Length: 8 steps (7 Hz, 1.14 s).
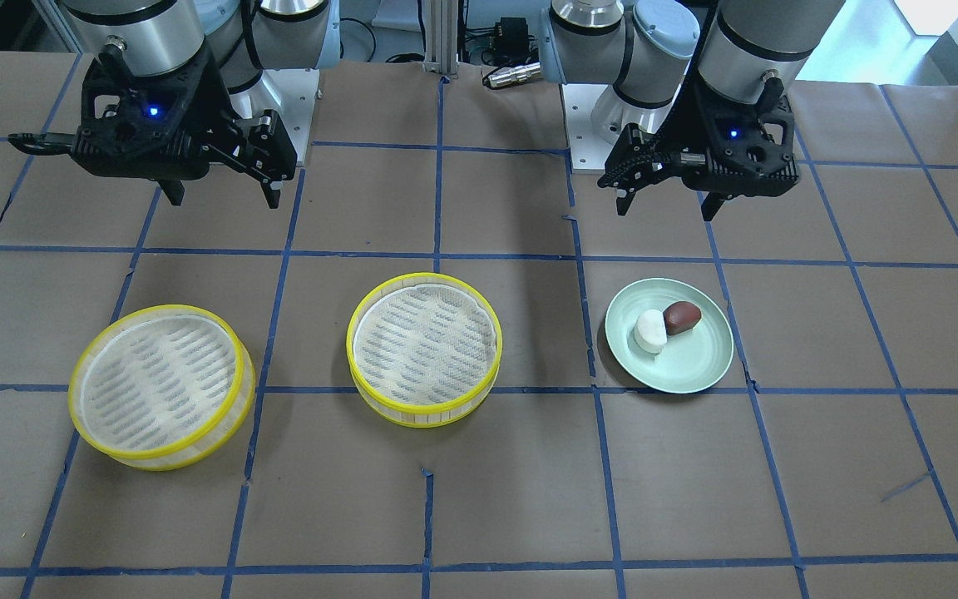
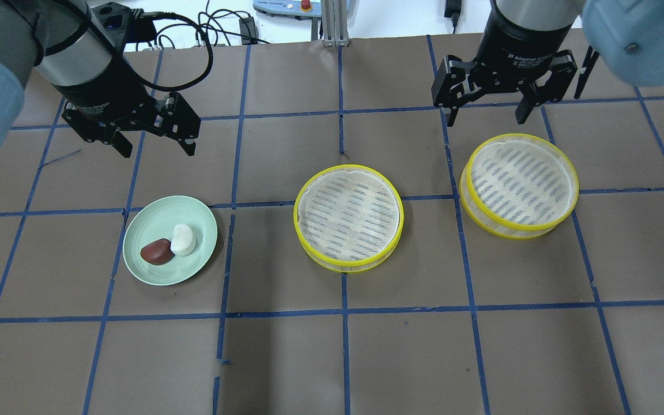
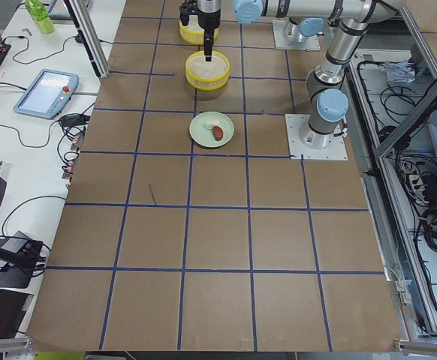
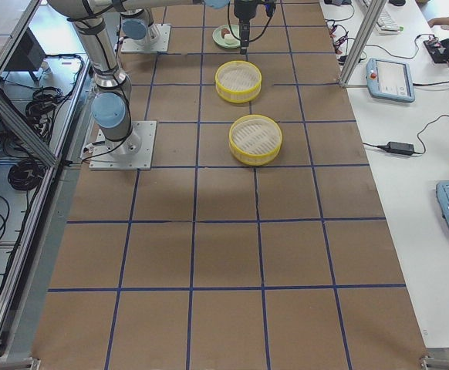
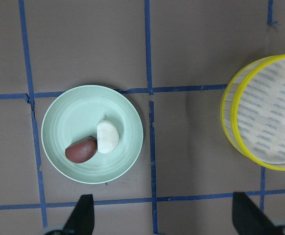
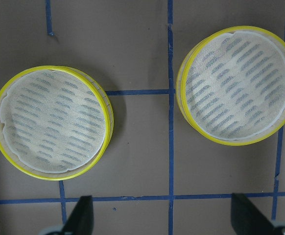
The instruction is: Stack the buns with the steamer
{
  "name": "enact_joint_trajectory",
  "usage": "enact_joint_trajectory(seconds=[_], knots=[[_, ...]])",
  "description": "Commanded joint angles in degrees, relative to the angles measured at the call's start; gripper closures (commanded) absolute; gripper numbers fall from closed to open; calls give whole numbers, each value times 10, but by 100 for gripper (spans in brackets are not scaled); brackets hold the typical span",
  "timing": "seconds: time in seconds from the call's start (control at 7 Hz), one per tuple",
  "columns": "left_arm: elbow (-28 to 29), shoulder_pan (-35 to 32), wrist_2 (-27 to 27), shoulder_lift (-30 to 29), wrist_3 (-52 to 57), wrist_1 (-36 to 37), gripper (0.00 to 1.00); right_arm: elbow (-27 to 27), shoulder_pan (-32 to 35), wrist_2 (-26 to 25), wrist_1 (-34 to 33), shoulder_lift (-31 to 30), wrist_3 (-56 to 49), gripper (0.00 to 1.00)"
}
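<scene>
A white bun (image 2: 183, 240) and a reddish-brown bun (image 2: 157, 252) lie touching on a pale green plate (image 2: 199, 219) at the table's left; they also show in the left wrist view, white bun (image 5: 107, 137), brown bun (image 5: 81, 150). Two yellow-rimmed steamer trays with white liners stand empty: one mid-table (image 2: 349, 217), one to the right (image 2: 519, 184). My left gripper (image 2: 150, 144) is open, raised behind the plate. My right gripper (image 2: 486, 114) is open, raised behind the right steamer.
The table is brown paper with a blue tape grid (image 2: 343, 311). The arm bases (image 1: 288, 108) stand at the robot's edge. Cables and a tablet (image 3: 46, 91) lie on side benches beyond the table ends.
</scene>
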Motion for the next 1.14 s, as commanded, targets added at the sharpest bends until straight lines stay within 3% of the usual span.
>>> enact_joint_trajectory(seconds=[0.0,0.29,0.57,0.86,1.0], knots=[[0,-2,0,0,-2,1,0,0,2,0,0,0,0,0],[-6,7,3,2,5,-1,0,1,-17,0,-1,1,-7,0],[-26,39,2,0,54,-5,0,2,-101,0,-8,10,-73,1],[-101,94,0,-1,122,36,1,32,-208,-7,-37,71,-185,5],[-154,100,2,-3,135,97,3,73,-253,-3,-110,105,-241,8]])
